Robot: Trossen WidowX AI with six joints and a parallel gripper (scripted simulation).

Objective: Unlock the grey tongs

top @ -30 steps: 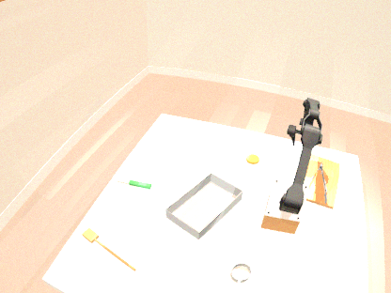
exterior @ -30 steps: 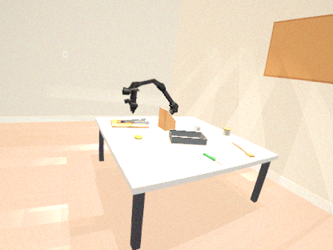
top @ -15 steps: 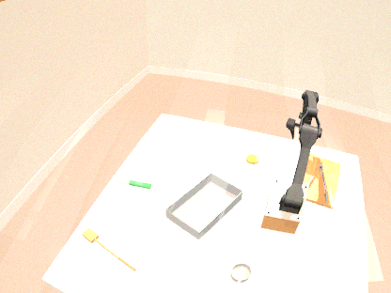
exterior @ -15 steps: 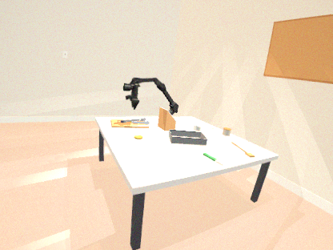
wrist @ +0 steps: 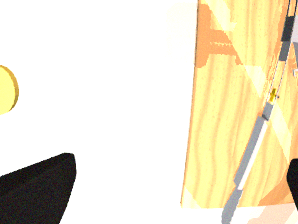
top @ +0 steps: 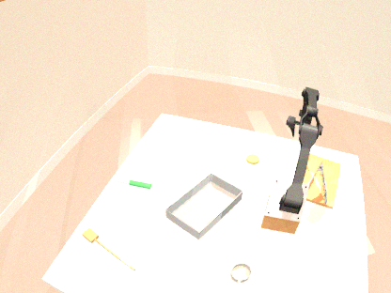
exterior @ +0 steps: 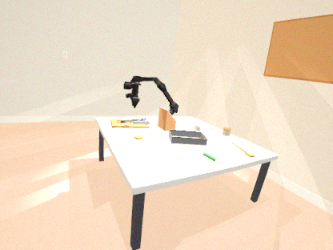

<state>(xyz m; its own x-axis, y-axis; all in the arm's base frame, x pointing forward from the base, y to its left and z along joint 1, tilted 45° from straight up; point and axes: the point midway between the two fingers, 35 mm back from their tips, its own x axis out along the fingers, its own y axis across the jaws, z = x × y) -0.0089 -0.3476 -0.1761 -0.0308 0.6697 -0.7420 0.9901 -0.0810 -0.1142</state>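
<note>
The grey tongs (top: 324,184) (exterior: 135,120) (wrist: 251,149) lie on the wooden board (top: 335,175) (exterior: 129,127) (wrist: 215,150). Their two arms stand apart in a V in the top view; the wrist view shows only part of them, with one arm's end reaching past the board's edge. My gripper (exterior: 134,106) (wrist: 188,170) is wide open and empty, raised well above the table near the board. The arm hides part of the board in the top view. The grey roasting tin (top: 183,223) (exterior: 188,140) stands mid-table with nothing lying across it.
An orange-brown block (top: 280,222) (exterior: 164,120) stands by the arm's base, beside the board. A yellow disc (top: 253,159) (exterior: 138,137) (wrist: 7,91) lies near the tin. A green-handled tool (top: 140,184) (exterior: 209,156), a spatula (top: 90,235) (exterior: 250,154) and a jar (top: 241,266) (exterior: 226,132) are farther off.
</note>
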